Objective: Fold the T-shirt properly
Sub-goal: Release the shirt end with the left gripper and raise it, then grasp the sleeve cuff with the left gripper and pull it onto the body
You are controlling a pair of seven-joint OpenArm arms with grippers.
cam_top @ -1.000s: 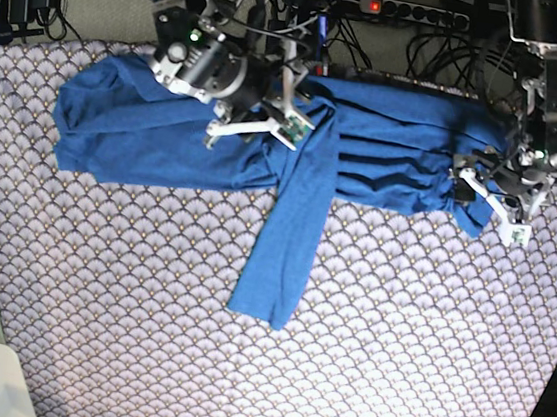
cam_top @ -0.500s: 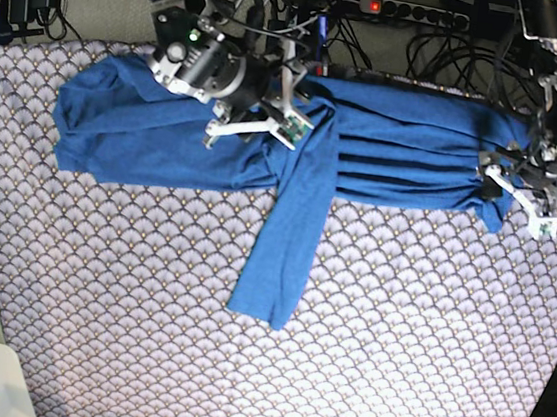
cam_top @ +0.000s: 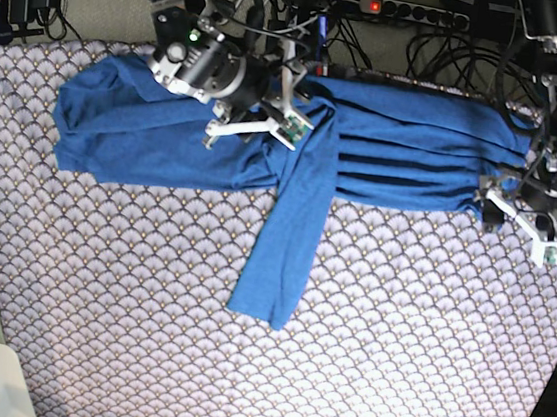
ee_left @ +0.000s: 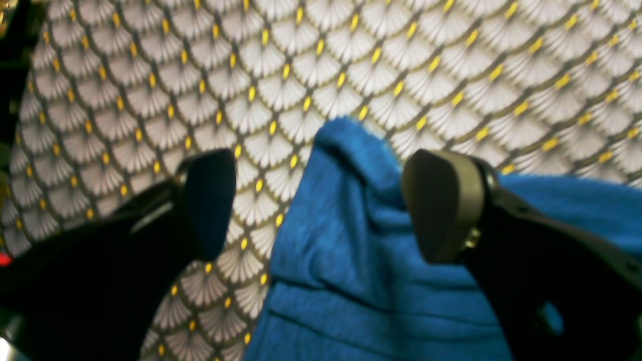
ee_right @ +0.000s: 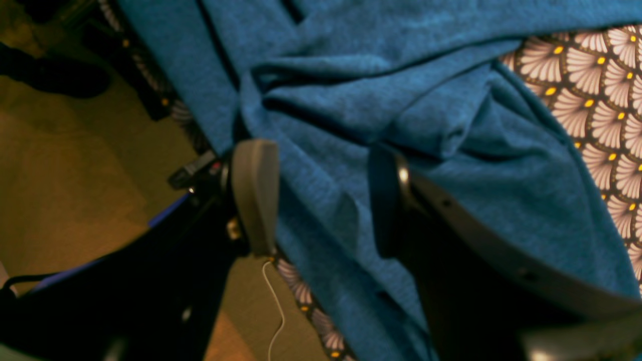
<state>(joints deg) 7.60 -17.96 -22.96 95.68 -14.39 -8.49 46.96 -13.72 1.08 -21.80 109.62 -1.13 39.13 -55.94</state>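
T-shirt (cam_top: 386, 145) plain blue; cloth (cam_top: 342, 357) grey-white scallops (yellow dots)

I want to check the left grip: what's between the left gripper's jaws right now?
In the left wrist view, a bunched end of the T-shirt and bare patterned cloth lie between the open jaws of the left gripper.

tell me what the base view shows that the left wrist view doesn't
Only the base view shows the whole blue shirt stretched across the table, one sleeve hanging toward the near edge, the right gripper open over the shirt's middle, and the power strip behind. Only the left wrist view shows the left gripper close up: fingers wide apart, one finger over the shirt's bunched end, the other over bare patterned cloth. Both show the shirt, that cloth and the left gripper.
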